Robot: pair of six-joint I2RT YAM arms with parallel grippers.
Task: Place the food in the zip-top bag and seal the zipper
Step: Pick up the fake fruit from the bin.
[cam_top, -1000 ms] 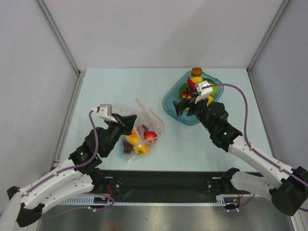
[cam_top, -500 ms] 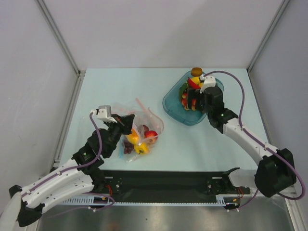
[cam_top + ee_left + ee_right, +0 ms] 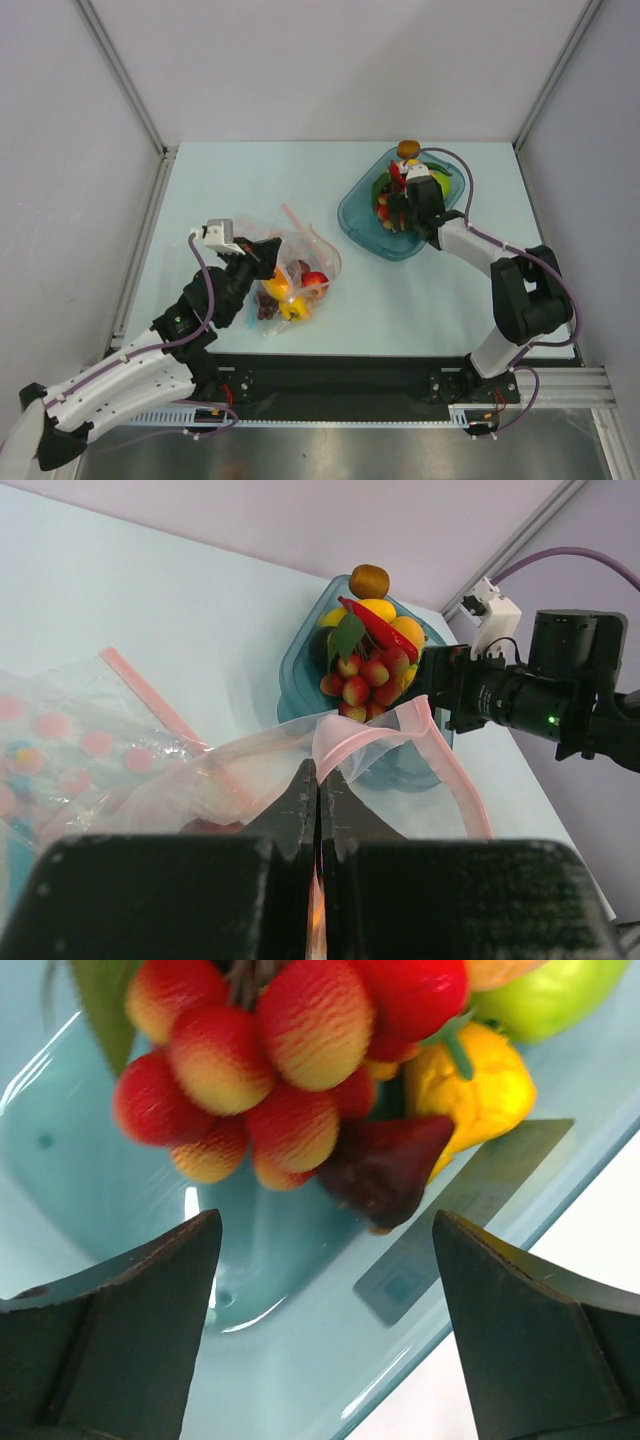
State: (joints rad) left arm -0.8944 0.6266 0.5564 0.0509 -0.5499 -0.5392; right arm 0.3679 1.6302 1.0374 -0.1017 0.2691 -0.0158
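Observation:
The clear zip-top bag (image 3: 300,262) lies left of centre with a red round fruit (image 3: 313,281), a yellow pepper (image 3: 290,305) and dark grapes (image 3: 266,308) inside. My left gripper (image 3: 268,250) is shut on the bag's mouth edge, and in the left wrist view the pink zipper (image 3: 450,780) loops up from my left gripper (image 3: 320,780). My right gripper (image 3: 396,212) hangs open low over the teal dish (image 3: 360,215). In the right wrist view my right gripper (image 3: 326,1220) has nothing between its fingers, just short of a red-yellow berry cluster (image 3: 250,1070) and a dark red piece (image 3: 385,1165).
More food is piled in the dish: a yellow fruit (image 3: 470,1085), a green one (image 3: 540,990), a red chili (image 3: 375,630) and a brown fruit (image 3: 408,148) at the far rim. Grey walls enclose the pale table (image 3: 250,180) on three sides.
My right arm has swung in and stretched out, bringing its open gripper lower over the dish toward the berries. The left gripper and the bag have stayed put.

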